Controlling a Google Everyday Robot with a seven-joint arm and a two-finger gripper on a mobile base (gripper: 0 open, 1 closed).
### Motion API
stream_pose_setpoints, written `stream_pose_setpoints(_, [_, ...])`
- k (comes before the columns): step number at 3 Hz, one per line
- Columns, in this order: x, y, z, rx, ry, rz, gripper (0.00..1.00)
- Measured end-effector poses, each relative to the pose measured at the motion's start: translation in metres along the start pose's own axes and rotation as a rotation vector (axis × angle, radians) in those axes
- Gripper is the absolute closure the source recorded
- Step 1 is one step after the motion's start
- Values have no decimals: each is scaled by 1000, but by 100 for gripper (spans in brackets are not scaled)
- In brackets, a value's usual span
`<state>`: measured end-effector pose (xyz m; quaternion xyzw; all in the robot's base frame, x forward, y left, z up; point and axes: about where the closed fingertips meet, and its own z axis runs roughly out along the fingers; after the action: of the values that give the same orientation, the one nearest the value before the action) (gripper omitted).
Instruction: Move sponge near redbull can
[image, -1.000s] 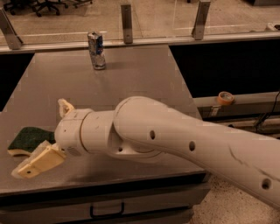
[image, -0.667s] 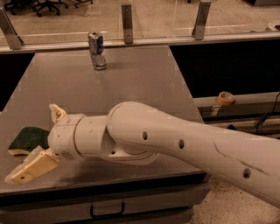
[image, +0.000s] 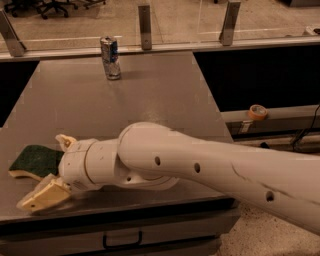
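The sponge (image: 32, 161) lies at the front left of the grey table (image: 155, 95), dark green top up, pale yellow foam showing at its edge. The redbull can (image: 110, 57) stands upright at the far edge of the table, well away from the sponge. My gripper (image: 50, 170) is at the sponge's right end, low over the table. One cream finger (image: 42, 197) lies in front of the sponge and the other (image: 65, 141) shows behind it, so the fingers are spread on either side of the sponge. The white arm (image: 200, 170) reaches in from the right.
A glass barrier with metal posts (image: 145, 20) runs along the table's far edge. A roll of orange tape (image: 257, 111) sits on a ledge to the right. A drawer handle (image: 121, 240) shows below the table's front edge.
My gripper has moved left and down toward the front left corner, coming alongside the sponge. The sponge and the can have not moved.
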<state>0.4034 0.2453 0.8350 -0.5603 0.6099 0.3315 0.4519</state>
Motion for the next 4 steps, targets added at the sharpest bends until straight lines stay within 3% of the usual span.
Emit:
stream_pose_setpoints(2, [10, 0, 1, -20, 24, 2, 64])
stream_pose_setpoints(3, [6, -22, -8, 39, 36, 25, 87])
stream_pose_setpoints(4, [-4, -72, -31, 149, 46, 26, 100])
